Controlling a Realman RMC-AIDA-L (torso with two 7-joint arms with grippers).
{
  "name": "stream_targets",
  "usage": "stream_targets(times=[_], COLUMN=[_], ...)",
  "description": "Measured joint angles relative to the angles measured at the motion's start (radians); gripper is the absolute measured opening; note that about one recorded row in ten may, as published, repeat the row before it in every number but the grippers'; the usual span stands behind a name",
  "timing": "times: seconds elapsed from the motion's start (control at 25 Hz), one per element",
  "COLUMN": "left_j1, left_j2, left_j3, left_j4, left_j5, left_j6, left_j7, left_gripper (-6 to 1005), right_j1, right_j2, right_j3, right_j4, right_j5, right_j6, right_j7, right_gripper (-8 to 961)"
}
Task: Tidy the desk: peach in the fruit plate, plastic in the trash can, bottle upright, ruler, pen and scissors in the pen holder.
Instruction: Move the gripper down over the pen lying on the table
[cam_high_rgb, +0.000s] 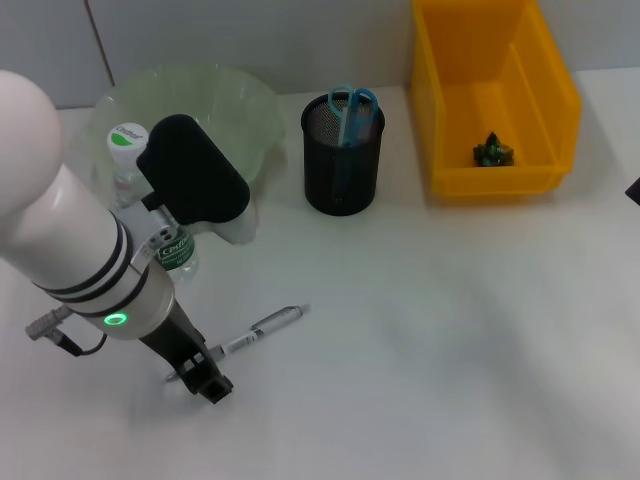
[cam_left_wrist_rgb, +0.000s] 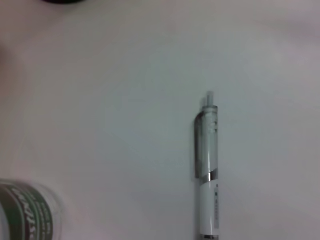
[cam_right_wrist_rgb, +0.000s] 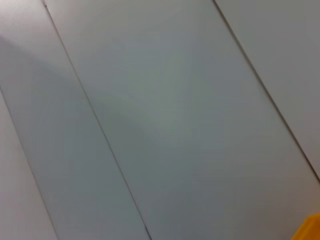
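Observation:
The silver-grey pen (cam_high_rgb: 268, 323) lies flat on the white desk (cam_high_rgb: 450, 330), and my left gripper (cam_high_rgb: 203, 377) is down at its near end, right against it. The left wrist view shows the pen (cam_left_wrist_rgb: 209, 175) lying on the desk beside the bottle's green label (cam_left_wrist_rgb: 25, 212). The bottle (cam_high_rgb: 126, 145) stands with its white cap up, partly hidden behind my left arm. Blue-handled scissors (cam_high_rgb: 351, 104) stick up out of the black mesh pen holder (cam_high_rgb: 343, 165). Dark green plastic (cam_high_rgb: 493, 152) lies in the yellow trash can (cam_high_rgb: 490, 95). The pale green fruit plate (cam_high_rgb: 235, 100) sits at the back left. Peach and ruler do not show.
My left arm covers much of the desk's left side and part of the fruit plate. The right wrist view shows only grey wall panels and a corner of the yellow trash can (cam_right_wrist_rgb: 311, 227). Open desk surface spreads across the middle and right front.

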Motion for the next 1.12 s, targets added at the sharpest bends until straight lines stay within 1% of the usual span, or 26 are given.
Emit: stream_targets(times=[0.52,1.12], left_j1=[-0.022,-0.036], left_j2=[0.000,-0.002], left_j3=[0.023,0.020], left_j4=[-0.010,-0.031], left_j5=[0.003,0.002], left_j6=[0.002,0.003], left_j7=[0.000,-0.009], left_gripper=[645,575], right_j1=[-0.004,-0.006], right_j2=[0.001,0.001], right_j3=[-0.001,-0.001], right_j4=[0.000,-0.002], right_j5=[0.000,0.000], right_j6=[-0.002,-0.007], right_j7=[0.000,0.000], right_gripper=[803,803])
